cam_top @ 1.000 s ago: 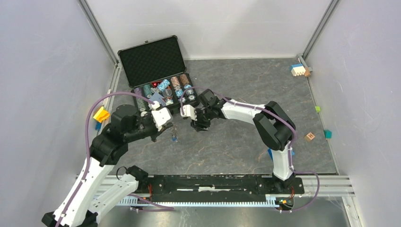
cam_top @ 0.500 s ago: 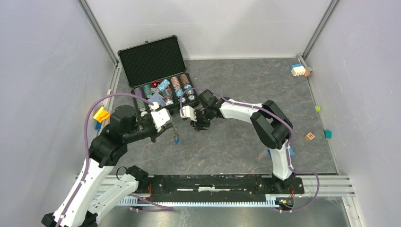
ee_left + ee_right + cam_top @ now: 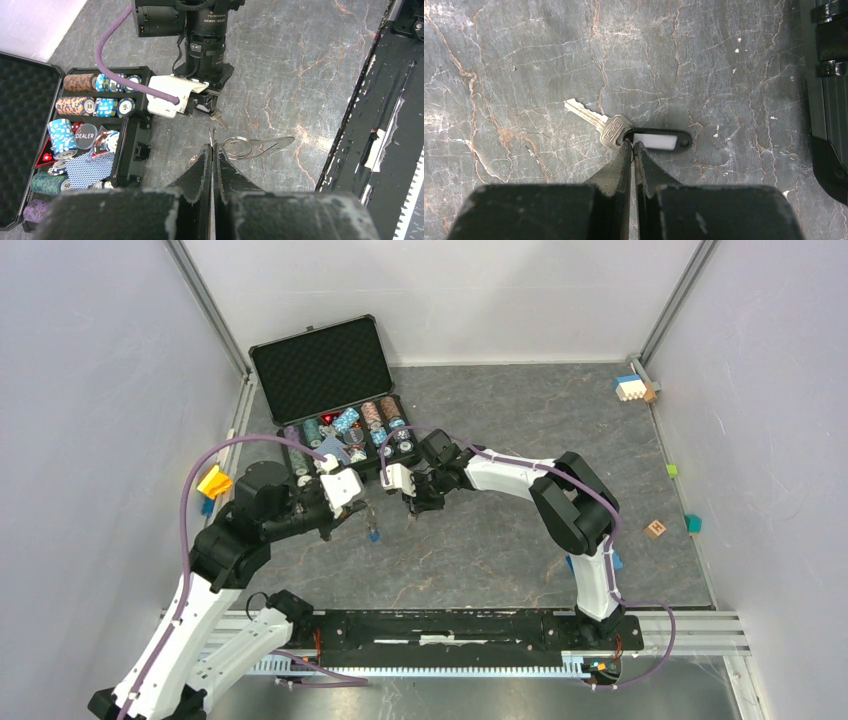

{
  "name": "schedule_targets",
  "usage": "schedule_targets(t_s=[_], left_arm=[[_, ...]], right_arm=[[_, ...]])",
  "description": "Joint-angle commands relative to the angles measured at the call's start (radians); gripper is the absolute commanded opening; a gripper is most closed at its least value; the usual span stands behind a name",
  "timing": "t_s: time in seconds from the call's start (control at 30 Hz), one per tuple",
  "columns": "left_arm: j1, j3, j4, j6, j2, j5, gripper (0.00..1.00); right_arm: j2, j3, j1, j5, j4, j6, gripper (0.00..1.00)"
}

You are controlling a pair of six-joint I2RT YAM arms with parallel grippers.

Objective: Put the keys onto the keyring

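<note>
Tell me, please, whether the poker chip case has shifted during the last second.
No. The poker chip case lies exactly where it did, its open lid just as close to the back-left corner post as before.

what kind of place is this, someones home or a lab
Most likely a robotics lab test cell: left arm and right arm bolted to a rail, white wall panels in a metal frame around the table, and a poker chip case as a prop.
</note>
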Motion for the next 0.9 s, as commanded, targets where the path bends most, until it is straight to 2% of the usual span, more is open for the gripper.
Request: schedule_targets(t_s=[0.0,0.2,0.4,0.63,0.87], left_arm=[[0.005,0.013,0.056,0.023,0.003,0.017,0.02],[0.005,0.011,0.057,0.03,0.009,0.008,0.02],[0.004,-0.005,0.069,0.037,0.022,0.003,0.02],[0.004,-0.043,0.132,0.036,0.048,0.034,0.02],[0.003,-0.055,0.205,0.036,0.126,0.162,0.02]], right_arm=[[-0.04,-0.004,0.001,-0.029,-0.014,-0.006,0.06],[-0.082,-0.005,0.001,-0.033,-0.035,-0.003,0.0],[-0.162,-0.06,-0.001,-0.028,-0.048,-0.01,0.0],[-0.338,-0.156,-0.019,-0.05,-0.018,0.029,0.0],[-0.554,-0.248,-0.05,-0.165,0.058,0.089,0.0]])
